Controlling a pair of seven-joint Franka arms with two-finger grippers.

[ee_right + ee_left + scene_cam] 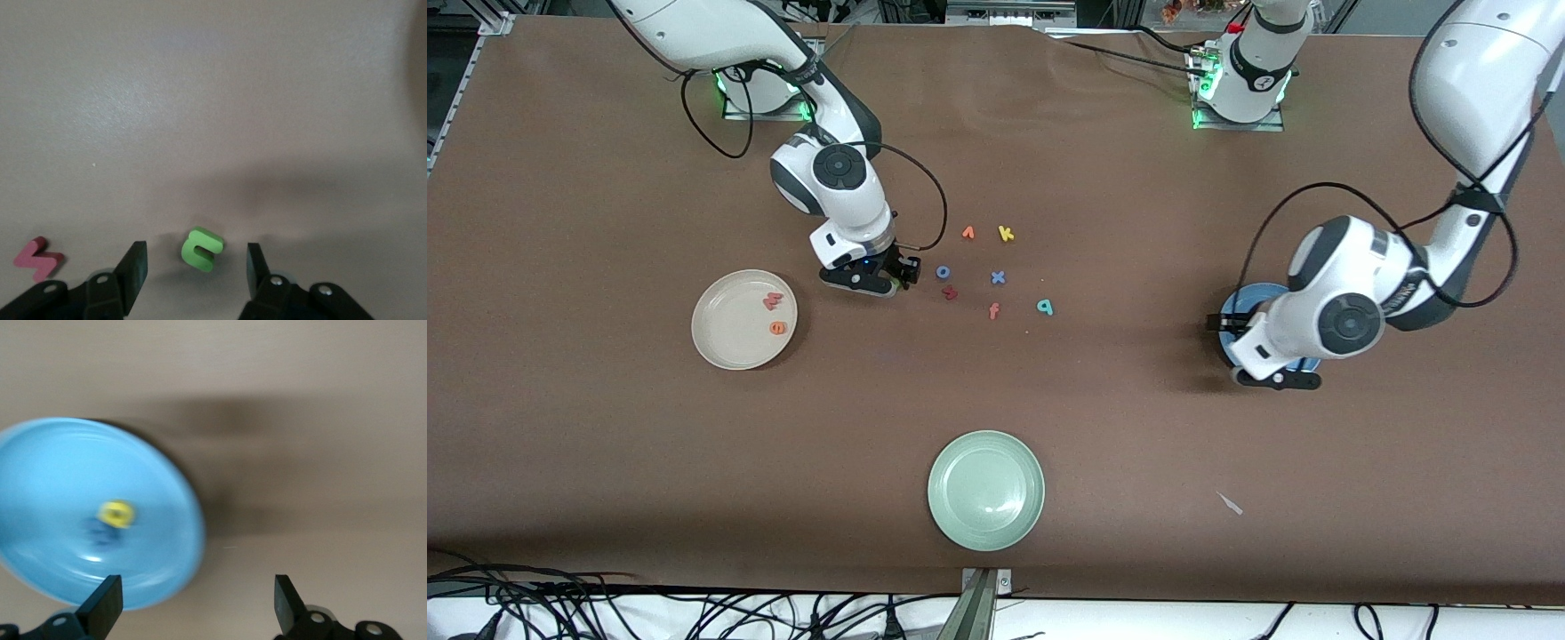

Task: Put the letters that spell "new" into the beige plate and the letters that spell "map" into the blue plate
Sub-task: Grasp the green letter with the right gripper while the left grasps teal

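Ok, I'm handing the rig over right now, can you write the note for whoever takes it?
Left gripper: open, empty, over the blue plate; yellow p and a blurred blue letter lie in it.
Right gripper: open, straddling the green n on the table.
Beige plate: salmon w and orange e in.
Left: n to beige; teal a, on the table, to blue.

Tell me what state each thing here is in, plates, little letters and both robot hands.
Beige plate: holds the salmon-red w and orange e.
Blue plate: holds the yellow p and a blurred blue letter.
Pale green plate: nothing in it.
Green n: on the table between the right hand's fingers, not gripped.
Teal a: loose on the table.
Left hand: open, over the blue plate's edge.
Right hand: open, low around the green n.
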